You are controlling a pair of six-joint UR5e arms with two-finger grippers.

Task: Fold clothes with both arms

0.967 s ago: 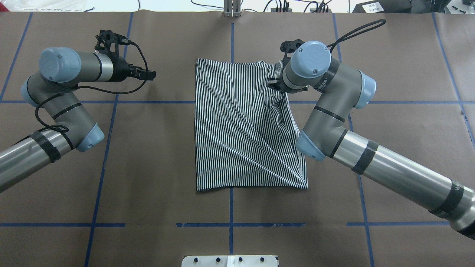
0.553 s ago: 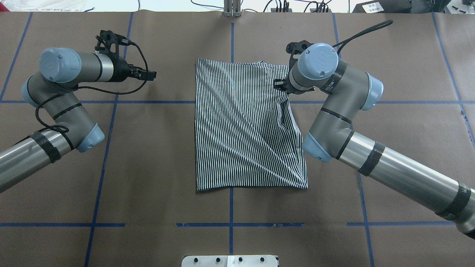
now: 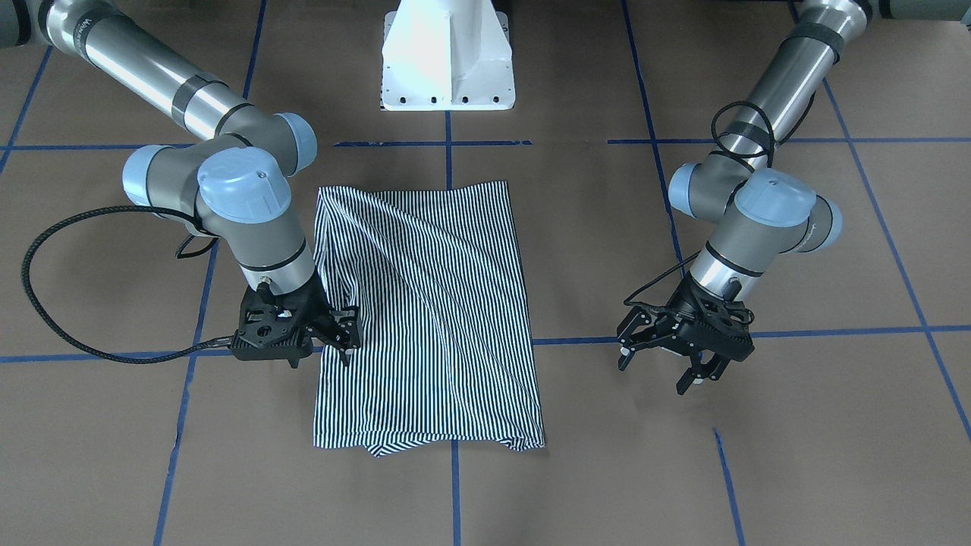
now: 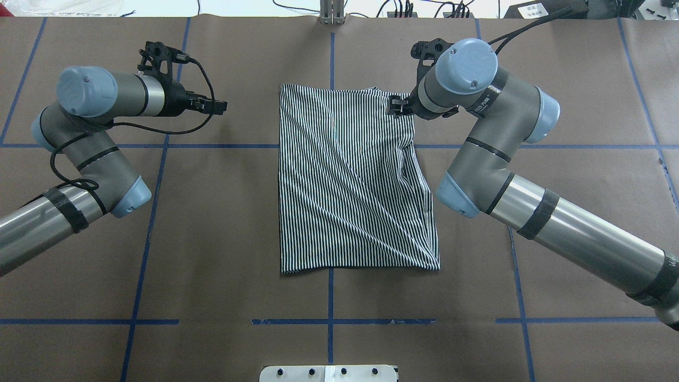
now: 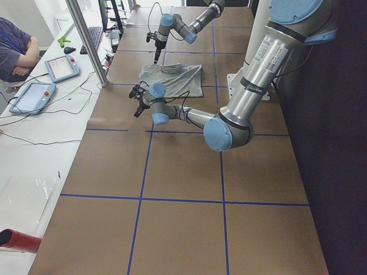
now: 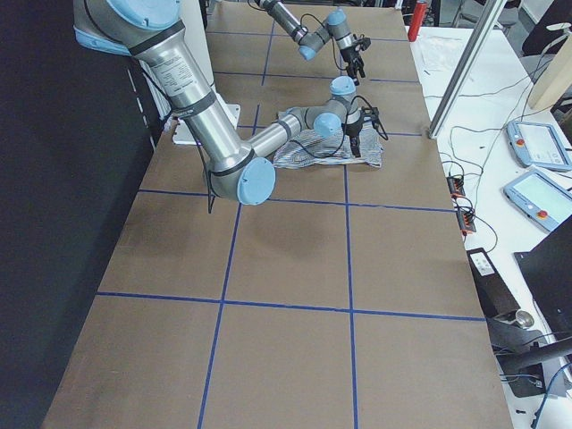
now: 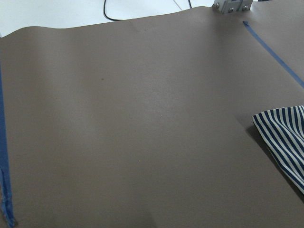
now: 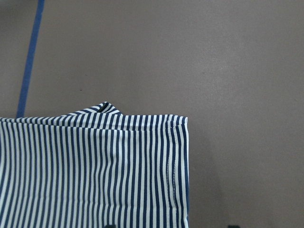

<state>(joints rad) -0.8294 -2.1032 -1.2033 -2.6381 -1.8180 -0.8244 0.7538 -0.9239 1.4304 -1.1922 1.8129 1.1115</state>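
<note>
The striped shirt [image 4: 345, 180] lies folded into a tall rectangle in the middle of the table, with diagonal creases across it [image 3: 432, 303]. My right gripper [image 4: 397, 106] hovers at its far right corner and looks open [image 3: 345, 334]. The right wrist view shows that corner [image 8: 95, 166] lying flat, with the fingertips spread at the bottom edge and nothing between them. Well left of the shirt, my left gripper [image 4: 218, 107] hangs open over bare table [image 3: 654, 373]. Only a shirt corner [image 7: 285, 137] shows in the left wrist view.
Brown paper with blue tape lines [image 4: 331, 297] covers the table. The white pedestal base [image 3: 447, 61] stands at the near edge. A metal post [image 4: 331, 13] rises at the far edge. A seated person [image 5: 17, 46] and tablets are beyond the far side.
My right gripper has moved toward the far edge and slightly right. The shirt's far right corner, bunched under it earlier, now lies flat. The left arm has barely moved.
</note>
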